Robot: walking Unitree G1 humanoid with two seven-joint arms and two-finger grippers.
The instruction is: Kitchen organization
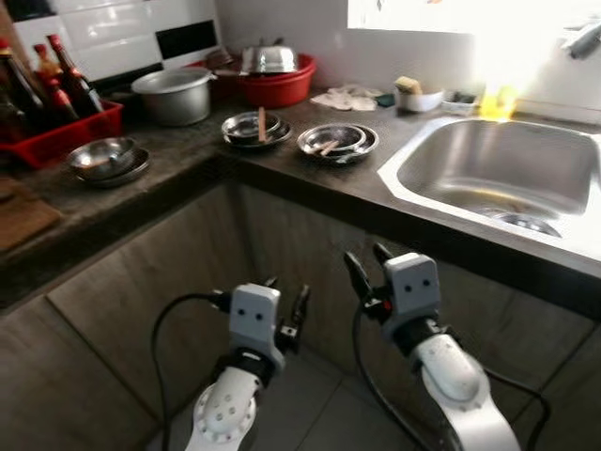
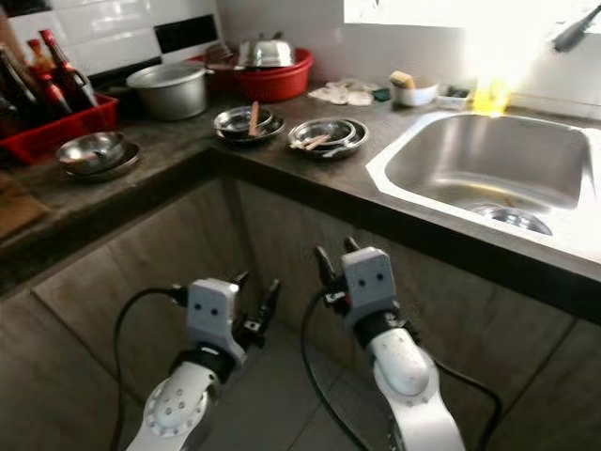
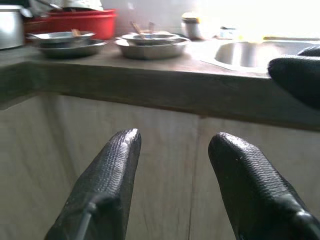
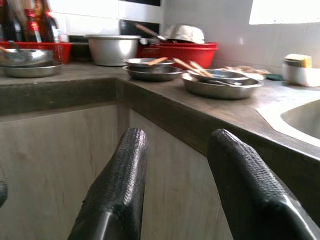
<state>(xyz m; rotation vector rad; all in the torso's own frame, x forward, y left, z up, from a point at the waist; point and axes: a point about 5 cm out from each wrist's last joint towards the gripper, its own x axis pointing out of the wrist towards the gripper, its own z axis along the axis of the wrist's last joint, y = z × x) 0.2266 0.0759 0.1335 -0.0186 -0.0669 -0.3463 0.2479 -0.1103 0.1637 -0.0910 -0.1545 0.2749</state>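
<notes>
Left eye view. Corner counter (image 1: pixel 310 174), dark stone, running across the upper half of the frame. At centre, two stacks of steel dishes: one (image 1: pixel 255 129) holding a wooden stick, one (image 1: pixel 337 141) holding a utensil. A third stack of bowls (image 1: pixel 105 160) at left. Judged light, rigid, slippery at the rim; best taken by the rim edge, one dish at a time, since stacked ones may slide. Behind: pot (image 1: pixel 174 95), red basin (image 1: pixel 277 83) with a steel bowl inside, red crate (image 1: pixel 66 132) of bottles (image 1: pixel 66 80) in the upper left. Sink (image 1: pixel 502 174) at right, a small white cup (image 1: pixel 418 97) near it. Left gripper (image 1: pixel 286 305) and right gripper (image 1: pixel 368 268) low in the frame, a little above counter level, before the cabinet fronts.

Right eye view. Same scene; nothing further.

Left wrist view. Two black fingers (image 3: pixel 107 185) parted, holding nothing. Counter edge above them in the frame; dish stacks at upper left and centre.

Right wrist view. Fingers (image 4: pixel 120 185) spread apart, empty. Nearest dish stack (image 4: pixel 220 82) above in the frame; the gripper is already a little higher than the counter lip, so an approach likely needs no lift first.
</notes>
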